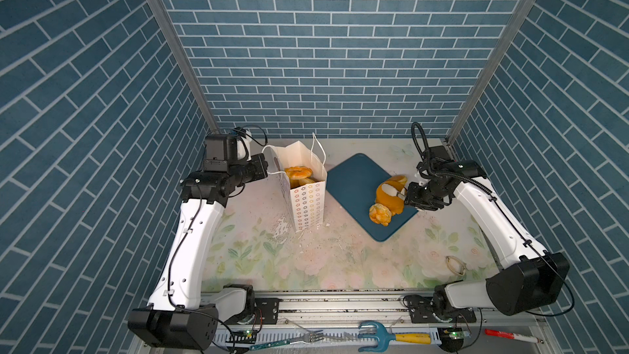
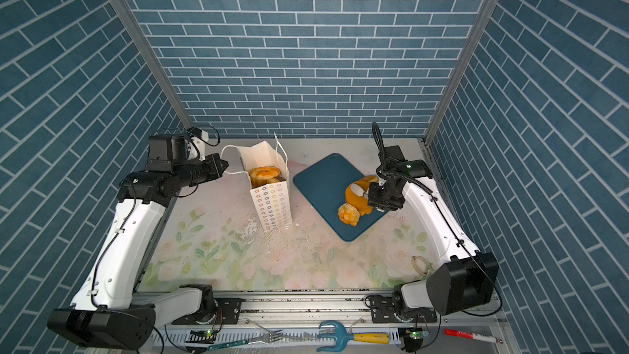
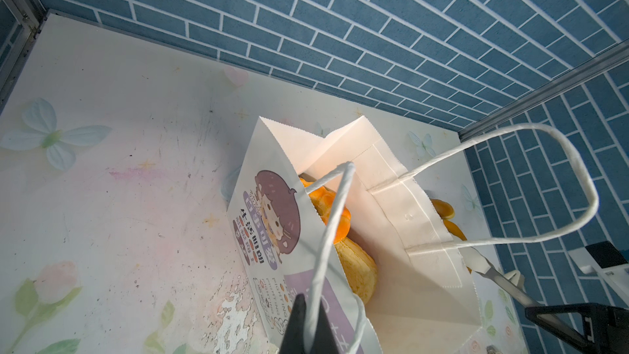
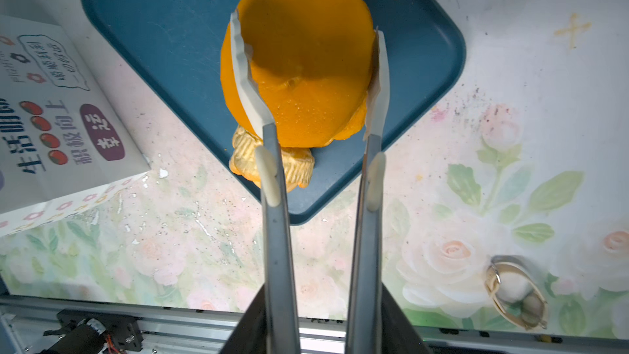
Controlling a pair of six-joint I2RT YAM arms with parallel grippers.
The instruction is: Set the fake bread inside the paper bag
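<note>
- right gripper: jaws part-way closed, clamped on the thick round cake. One finger lies across its flat face and the other presses its rim.
- The cake is tipped up, with its lower edge against the knotted bun. Can't tell if it's clear of the tray.
- fake bread on the blue tray, right of centre in both top views: 3 pieces. They are the cake, the knotted bun on its near side, and one more piece behind it, mostly hidden.
- left gripper: jaws together, pinching one cord handle of the paper bag. The second handle loops free. That makes 2 handles.
- 1 paper bag, upright with its mouth open, just left of centre in both top views.
- In the bag, at least 2 pieces show at the mouth: an orange bun on top of a paler one. Anything deeper is hidden.
- The bag stands just beside the tray's left corner, and the right wrist view shows a gap between them.
- Further out, 1 small metal clip lies on the floral table, lower right in both top views, well apart from the tray.
</note>
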